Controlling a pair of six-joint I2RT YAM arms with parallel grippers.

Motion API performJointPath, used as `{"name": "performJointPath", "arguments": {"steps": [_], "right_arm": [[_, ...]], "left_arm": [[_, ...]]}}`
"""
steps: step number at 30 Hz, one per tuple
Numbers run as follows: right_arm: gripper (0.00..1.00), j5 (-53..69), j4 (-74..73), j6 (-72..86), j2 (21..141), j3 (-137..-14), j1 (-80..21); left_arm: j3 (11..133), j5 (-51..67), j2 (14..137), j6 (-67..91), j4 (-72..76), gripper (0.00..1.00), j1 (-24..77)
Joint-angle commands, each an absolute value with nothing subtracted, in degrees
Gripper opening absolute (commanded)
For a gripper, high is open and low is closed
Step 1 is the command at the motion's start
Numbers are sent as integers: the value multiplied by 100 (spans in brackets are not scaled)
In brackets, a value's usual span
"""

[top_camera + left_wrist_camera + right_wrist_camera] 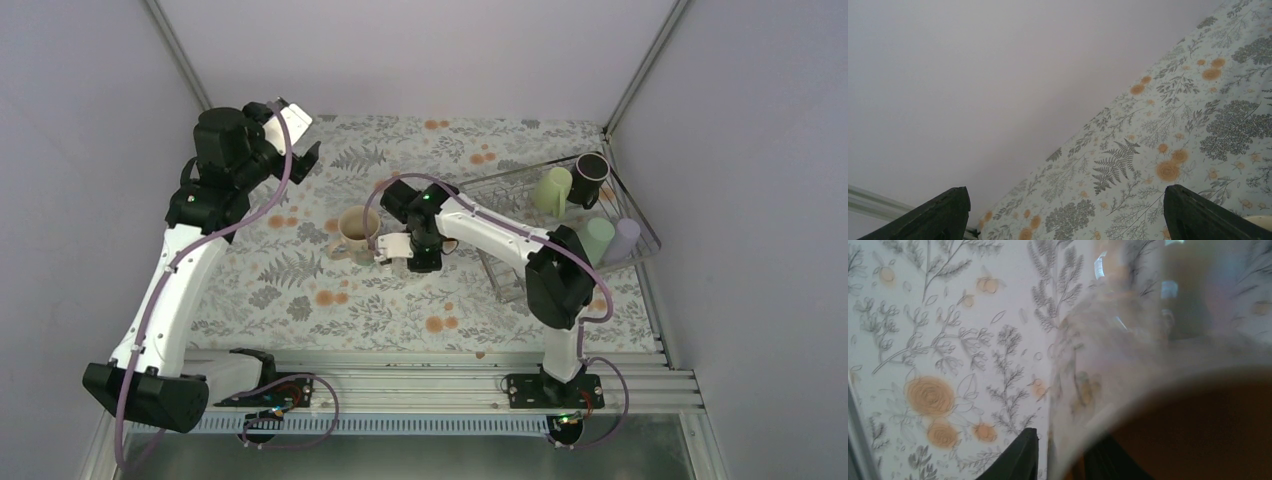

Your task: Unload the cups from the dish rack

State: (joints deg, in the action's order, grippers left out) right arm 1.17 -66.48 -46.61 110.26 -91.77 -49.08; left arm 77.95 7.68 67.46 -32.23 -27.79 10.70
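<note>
1. The patterned mug with orange inside (1198, 440) has a pale wall with faint plant drawings, blurred by nearness, and a dark orange-brown interior.
2. The right gripper (1065, 455) has one dark finger outside that wall and one inside it, the rim between them. Whether they press the wall or stand just off it, I cannot tell.
3. Only the right wrist view shows this mug. In the top view the right arm's wrist covers it, near the middle of the flowered tablecloth (300, 300).
4. The top view best shows the cream patterned mug (355, 230), upright on the cloth, just at 9 o'clock of the right wrist, tan inside, handle toward 8 o'clock.
5. The dish rack (505, 190), silver wire, sits at 2 o'clock on the table. It holds the pale green mug (552, 190) with the black mug (590, 178) just beside it at 3 o'clock, and nearer the arms the green tumbler (598, 240) and lavender tumbler (625, 240) side by side.
6. The left gripper (1068, 215) is spread wide with nothing between its fingers. Its own view shows only wall, cloth and a bit of the cream mug's rim, and the top view places it at 10 o'clock, well apart from every cup
</note>
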Motion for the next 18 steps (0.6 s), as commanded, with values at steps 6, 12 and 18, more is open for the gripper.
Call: {"name": "performJointPath", "arguments": {"steps": [6,12,18], "right_arm": [[42,-264,-6232,-4611,10662,-9536,-4930],[47,-339,-6140,-4485,10050,-9434,-4776],[52,-152,-5998,-4323,8986,-8938,-4384]], "left_arm": [[7645,1004,6584,-3057,-2542,96,1048],[7869,1353,6631,-2900,-2744,96,1059],[8123,1642,6734,-2928,-3088,96,1188]]}}
